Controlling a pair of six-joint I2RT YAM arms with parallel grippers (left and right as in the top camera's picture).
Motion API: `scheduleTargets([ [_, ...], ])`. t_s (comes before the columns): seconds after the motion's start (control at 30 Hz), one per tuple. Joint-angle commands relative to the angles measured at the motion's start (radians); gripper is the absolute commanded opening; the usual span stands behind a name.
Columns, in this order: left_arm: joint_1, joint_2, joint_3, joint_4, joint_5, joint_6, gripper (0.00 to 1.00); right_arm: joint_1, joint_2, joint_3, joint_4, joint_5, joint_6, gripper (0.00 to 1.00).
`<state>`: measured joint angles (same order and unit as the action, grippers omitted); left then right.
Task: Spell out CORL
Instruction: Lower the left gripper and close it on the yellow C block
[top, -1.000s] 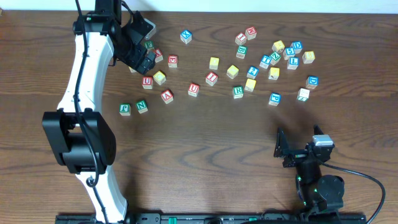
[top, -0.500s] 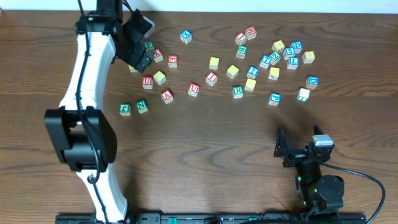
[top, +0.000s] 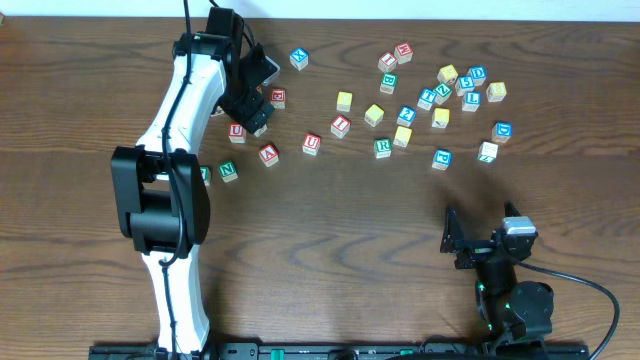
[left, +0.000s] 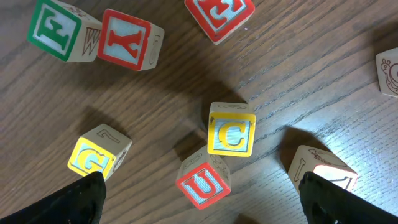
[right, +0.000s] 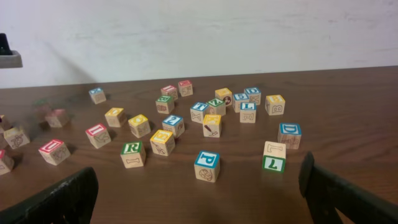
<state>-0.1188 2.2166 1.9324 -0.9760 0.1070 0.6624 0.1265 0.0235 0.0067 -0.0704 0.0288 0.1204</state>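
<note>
The left arm (top: 180, 120) stretches from the desk's near edge toward its far left corner, slightly bent midway. The left gripper (top: 255, 105) hangs low over the wood, pointing down, jaws spread wide with nothing between them. The right arm (top: 512, 295) sits tucked at the near right edge. The right gripper (top: 455, 240), also agape and empty, faces the far edge.

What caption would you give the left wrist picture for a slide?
Open left hand above the yellow C cube, red U cube beside it.
</note>
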Motion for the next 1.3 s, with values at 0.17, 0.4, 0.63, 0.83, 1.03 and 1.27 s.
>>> scheduleTargets([
  [0.17,0.004,0.071,0.006,-0.002,0.021,-0.016,0.98,-0.011,-0.007,-0.002,-0.004,-0.005,-0.013,0.99],
  [0.4,0.003,0.079,0.006,-0.005,0.106,-0.016,0.98,-0.011,-0.007,-0.002,-0.004,-0.005,-0.013,0.99],
  [0.63,0.003,0.084,0.006,0.0,0.155,-0.02,0.95,-0.011,-0.007,-0.002,-0.004,-0.005,-0.013,0.99],
  [0.83,0.003,0.086,0.002,-0.001,0.154,-0.02,0.94,-0.011,-0.007,-0.002,-0.004,-0.005,-0.013,0.99],
  [1.03,0.003,0.111,0.002,0.011,0.154,-0.02,0.94,-0.011,-0.007,-0.002,-0.004,-0.005,-0.013,0.99],
  [1.27,0.005,0.124,0.002,0.056,0.155,-0.02,0.94,-0.011,-0.007,-0.002,-0.004,-0.005,-0.013,0.99],
])
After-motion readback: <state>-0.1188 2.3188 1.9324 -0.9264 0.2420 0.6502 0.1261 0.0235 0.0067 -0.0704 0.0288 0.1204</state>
